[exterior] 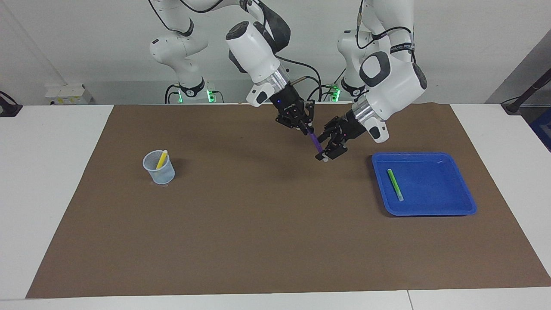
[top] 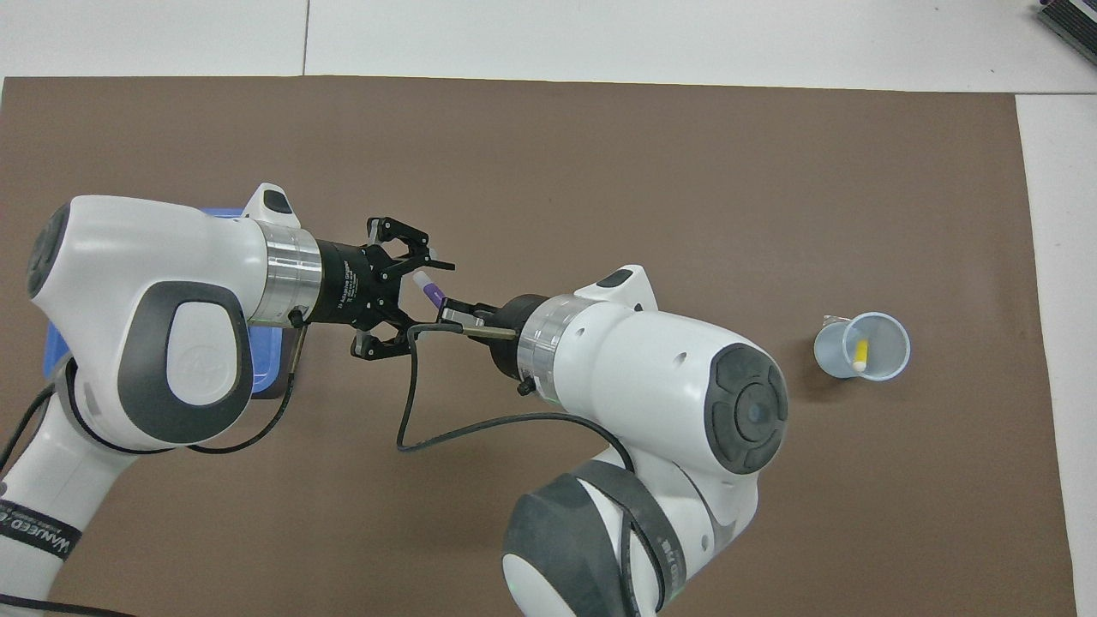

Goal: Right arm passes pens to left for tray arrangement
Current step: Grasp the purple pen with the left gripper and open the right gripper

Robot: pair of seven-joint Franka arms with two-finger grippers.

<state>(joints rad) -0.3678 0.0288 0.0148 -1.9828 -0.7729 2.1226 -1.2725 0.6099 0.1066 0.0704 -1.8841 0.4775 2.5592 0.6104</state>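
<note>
My right gripper [exterior: 306, 128] is shut on the upper end of the purple pen [exterior: 316, 144] and holds it slanting down over the middle of the mat. The left gripper [exterior: 321, 149] has its fingers on either side of that pen's pale lower end, still apart. From above, the purple pen [top: 431, 291] lies between the left gripper [top: 426, 297] and the right gripper [top: 452, 312]. A green pen [exterior: 394, 184] lies in the blue tray [exterior: 434, 204] at the left arm's end. A yellow pen [exterior: 162, 159] stands in the cup.
The pale-blue mesh cup [exterior: 160, 172] stands on the brown mat [exterior: 258, 241] toward the right arm's end. In the overhead view the cup [top: 883, 360] holds the yellow pen [top: 860, 351], and the left arm covers most of the tray [top: 53, 373].
</note>
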